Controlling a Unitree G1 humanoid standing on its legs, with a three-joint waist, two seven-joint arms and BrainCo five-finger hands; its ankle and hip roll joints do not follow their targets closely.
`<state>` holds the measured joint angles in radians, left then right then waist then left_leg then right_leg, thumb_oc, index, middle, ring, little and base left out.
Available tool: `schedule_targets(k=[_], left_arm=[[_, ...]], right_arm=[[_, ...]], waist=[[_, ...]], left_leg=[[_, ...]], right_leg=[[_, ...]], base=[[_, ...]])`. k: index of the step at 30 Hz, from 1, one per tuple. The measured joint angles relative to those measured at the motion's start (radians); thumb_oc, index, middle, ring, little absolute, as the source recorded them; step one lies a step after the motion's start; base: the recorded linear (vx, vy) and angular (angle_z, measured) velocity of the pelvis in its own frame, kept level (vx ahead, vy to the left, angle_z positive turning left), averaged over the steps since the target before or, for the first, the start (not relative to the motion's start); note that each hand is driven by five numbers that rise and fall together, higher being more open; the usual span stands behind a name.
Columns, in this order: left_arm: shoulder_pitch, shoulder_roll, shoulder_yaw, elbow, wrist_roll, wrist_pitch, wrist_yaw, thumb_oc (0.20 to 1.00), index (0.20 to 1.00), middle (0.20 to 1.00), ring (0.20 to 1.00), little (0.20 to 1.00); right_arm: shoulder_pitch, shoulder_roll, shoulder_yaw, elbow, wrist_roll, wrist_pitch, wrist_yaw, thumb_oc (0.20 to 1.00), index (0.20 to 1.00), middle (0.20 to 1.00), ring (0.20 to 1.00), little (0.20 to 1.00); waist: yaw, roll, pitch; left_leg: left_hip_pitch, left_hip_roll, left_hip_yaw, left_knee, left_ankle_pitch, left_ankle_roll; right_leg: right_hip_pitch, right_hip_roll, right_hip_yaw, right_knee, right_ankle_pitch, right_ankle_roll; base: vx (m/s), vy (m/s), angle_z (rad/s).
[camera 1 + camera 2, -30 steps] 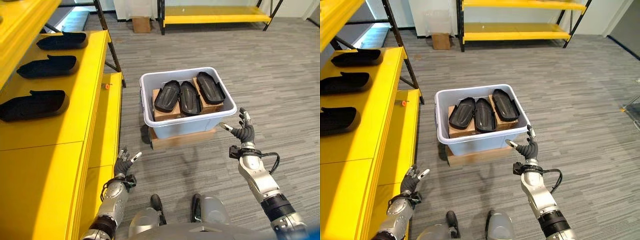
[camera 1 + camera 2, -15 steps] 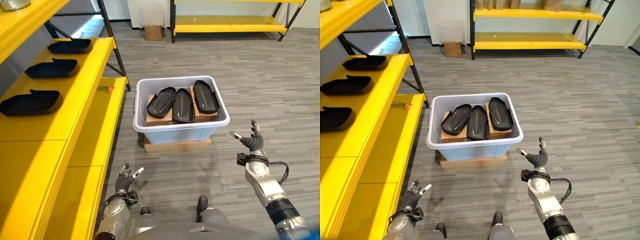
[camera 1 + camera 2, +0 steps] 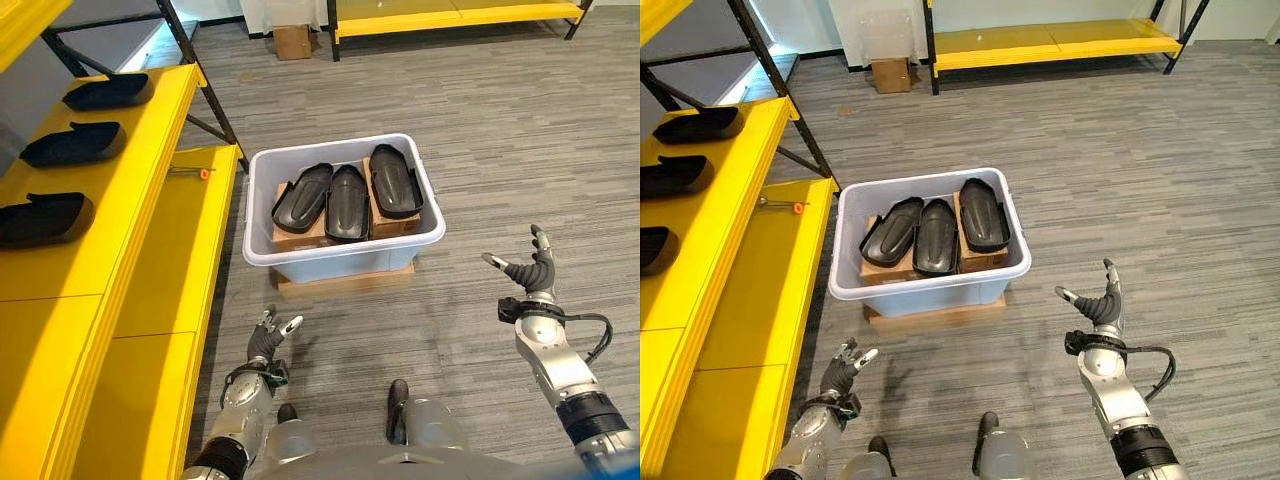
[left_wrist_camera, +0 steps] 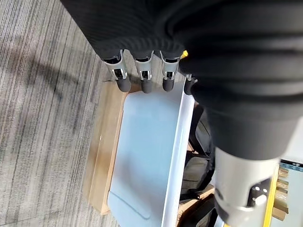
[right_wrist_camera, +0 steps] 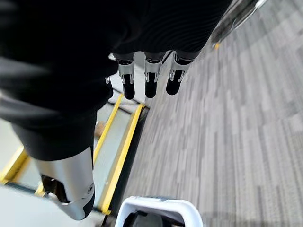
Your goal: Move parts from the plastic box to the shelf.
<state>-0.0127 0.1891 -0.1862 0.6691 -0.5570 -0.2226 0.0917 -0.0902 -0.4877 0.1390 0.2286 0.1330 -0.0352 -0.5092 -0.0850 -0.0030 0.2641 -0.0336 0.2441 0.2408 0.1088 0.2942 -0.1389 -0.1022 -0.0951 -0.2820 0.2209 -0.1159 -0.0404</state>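
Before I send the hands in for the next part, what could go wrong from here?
1. The three black parts lie side by side, touching, in the plastic box; lifting one may drag its neighbour.
2. The box sits on a flat cardboard carton on the floor, so a push on its rim could slide it.
3. Both hands, left and right, are open, short of the box.

Silver-grey arms, dark ribbed wrist covers; left hand (image 3: 266, 340) and right hand (image 3: 531, 275) silver-fingered (seemingly dark-tipped)
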Motion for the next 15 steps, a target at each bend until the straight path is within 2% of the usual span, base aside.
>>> schedule_targets(k=[1, 2, 3, 4, 6, 7, 8, 9, 10, 11, 12, 13, 14, 15], left_arm=[[-0.006, 0.008, -0.001, -0.002, 0.001, 0.001, 0.001, 1.000, 1.000, 1.000, 1.000, 1.000], [0.001, 0.014, -0.001, -0.002, 0.001, 0.002, 0.002, 1.000, 1.000, 1.000, 1.000, 1.000], [0.010, 0.017, -0.001, -0.002, 0.000, 0.002, 0.002, 1.000, 1.000, 1.000, 1.000, 1.000], [0.011, 0.019, -0.001, 0.001, 0.000, 0.001, 0.002, 1.000, 1.000, 1.000, 1.000, 1.000], [0.002, 0.019, -0.001, 0.023, 0.000, 0.001, 0.002, 1.000, 1.000, 1.000, 1.000, 1.000], [0.003, 0.018, -0.001, 0.033, 0.000, 0.002, 0.002, 1.000, 1.000, 1.000, 1.000, 1.000], [0.007, 0.017, 0.005, 0.038, -0.004, 0.002, 0.002, 1.000, 1.000, 1.000, 1.000, 1.000], [0.006, 0.009, 0.024, 0.075, -0.011, -0.001, 0.000, 1.000, 1.000, 1.000, 1.000, 1.000], [0.005, -0.017, 0.079, 0.134, -0.011, -0.004, 0.000, 1.000, 1.000, 1.000, 1.000, 1.000], [0.024, -0.028, 0.088, 0.166, -0.012, -0.006, 0.000, 1.000, 1.000, 1.000, 1.000, 1.000], [0.032, -0.025, 0.088, 0.141, -0.009, -0.020, 0.001, 1.000, 1.000, 1.000, 1.000, 1.000], [0.012, 0.016, 0.086, 0.112, -0.008, -0.024, 0.003, 1.000, 1.000, 1.000, 1.000, 1.000], [0.010, 0.055, 0.082, 0.089, -0.008, -0.024, 0.003, 1.000, 1.000, 1.000, 1.000, 1.000], [0.008, 0.067, 0.081, 0.089, -0.009, -0.024, 0.006, 1.000, 1.000, 1.000, 1.000, 1.000]], right_arm=[[-0.005, 0.008, 0.001, 0.001, 0.000, -0.015, 0.008, 1.000, 1.000, 1.000, 1.000, 1.000], [-0.010, 0.009, 0.013, 0.002, 0.000, -0.018, 0.020, 1.000, 1.000, 1.000, 1.000, 1.000], [-0.013, 0.009, 0.021, 0.002, 0.000, -0.022, 0.028, 1.000, 1.000, 1.000, 1.000, 1.000], [-0.018, 0.006, 0.021, 0.004, 0.000, -0.028, 0.033, 1.000, 1.000, 1.000, 1.000, 1.000], [-0.018, 0.007, 0.030, 0.015, 0.001, -0.024, 0.040, 1.000, 1.000, 1.000, 1.000, 1.000], [-0.015, 0.008, 0.032, 0.014, 0.001, -0.024, 0.048, 1.000, 1.000, 1.000, 1.000, 1.000], [-0.015, 0.003, 0.033, 0.013, 0.001, -0.024, 0.065, 1.000, 1.000, 1.000, 1.000, 1.000], [-0.017, 0.003, 0.055, 0.020, 0.003, -0.023, 0.078, 1.000, 1.000, 1.000, 1.000, 1.000], [-0.018, 0.008, 0.069, 0.019, 0.013, -0.013, 0.094, 1.000, 1.000, 1.000, 1.000, 1.000], [0.023, 0.006, 0.070, 0.001, 0.026, -0.013, 0.108, 1.000, 1.000, 1.000, 1.000, 1.000], [0.041, -0.004, 0.069, -0.003, 0.042, -0.009, 0.111, 1.000, 1.000, 1.000, 1.000, 1.000], [0.052, 0.028, 0.088, -0.013, 0.042, -0.003, 0.116, 1.000, 1.000, 1.000, 1.000, 1.000], [0.045, 0.059, 0.112, -0.015, 0.041, -0.004, 0.118, 1.000, 1.000, 1.000, 1.000, 1.000], [0.045, 0.068, 0.121, -0.017, 0.040, -0.004, 0.121, 1.000, 1.000, 1.000, 1.000, 1.000]], waist=[[0.001, -0.011, 0.010], [0.009, -0.018, 0.016], [0.018, -0.018, 0.018], [0.012, 0.003, 0.020], [0.003, 0.009, 0.022], [-0.006, 0.010, 0.043], [-0.009, 0.027, 0.041], [-0.017, 0.035, 0.050], [-0.003, 0.032, 0.052], [-0.024, 0.056, 0.039], [-0.026, 0.082, 0.024], [0.003, 0.001, 0.040], [0.036, -0.041, 0.046], [0.050, -0.049, 0.045]], left_leg=[[-0.054, 0.005, -0.015, 0.094, -0.006, -0.001], [-0.089, 0.000, -0.031, 0.160, -0.076, -0.001], [-0.089, -0.003, -0.025, 0.142, -0.113, 0.004], [-0.089, 0.000, -0.001, 0.054, -0.121, 0.000], [-0.084, 0.036, 0.026, -0.180, -0.111, -0.016], [-0.088, 0.085, 0.017, -0.206, -0.108, -0.020], [-0.091, 0.104, -0.007, -0.197, -0.105, -0.026], [-0.083, 0.073, -0.036, -0.128, -0.152, 0.000], [-0.041, 0.040, 0.000, -0.069, -0.218, 0.015], [0.011, -0.015, 0.051, -0.021, -0.228, 0.029], [0.057, -0.037, 0.050, -0.072, -0.220, 0.045], [0.057, -0.083, 0.058, -0.110, -0.200, 0.084], [0.047, -0.110, 0.074, -0.113, -0.205, 0.102], [0.047, -0.124, 0.075, -0.114, -0.211, 0.112]], right_leg=[[0.001, 0.002, 0.011, -0.002, -0.001, -0.006], [0.004, 0.005, 0.012, -0.008, 0.000, -0.003], [0.009, 0.010, 0.012, -0.017, 0.010, 0.009], [0.013, 0.023, 0.015, -0.022, 0.010, 0.004], [0.021, 0.040, 0.006, -0.053, 0.017, 0.014], [0.074, 0.044, 0.011, -0.070, 0.020, 0.015], [0.103, 0.039, 0.050, -0.081, 0.019, 0.014], [0.119, 0.038, 0.083, -0.068, 0.033, -0.001], [0.123, 0.022, 0.103, -0.054, 0.024, 0.006], [0.158, 0.026, 0.094, -0.072, 0.019, 0.012], [0.145, 0.058, 0.090, -0.057, 0.005, 0.036], [0.103, 0.011, 0.090, -0.021, -0.003, 0.058], [0.086, -0.023, 0.096, -0.018, -0.004, 0.073], [0.095, -0.042, 0.087, -0.035, 0.001, 0.079]], base=[[0.05, 0.061, 0.23], [0.11, 0.233, -0.13], [0.18, 0.331, -0.22], [0.23, 0.352, -0.11], [0.18, 0.342, -0.03], [0.22, 0.614, -0.46], [0.31, 0.897, -0.71], [0.29, 0.770, -1.14], [0.24, 0.549, -0.86], [0.11, 0.206, -0.49], [0.12, 0.231, 0.07], [0.08, 0.153, 0.10], [0.04, 0.076, 0.02], [0.03, 0.038, -0.05]])
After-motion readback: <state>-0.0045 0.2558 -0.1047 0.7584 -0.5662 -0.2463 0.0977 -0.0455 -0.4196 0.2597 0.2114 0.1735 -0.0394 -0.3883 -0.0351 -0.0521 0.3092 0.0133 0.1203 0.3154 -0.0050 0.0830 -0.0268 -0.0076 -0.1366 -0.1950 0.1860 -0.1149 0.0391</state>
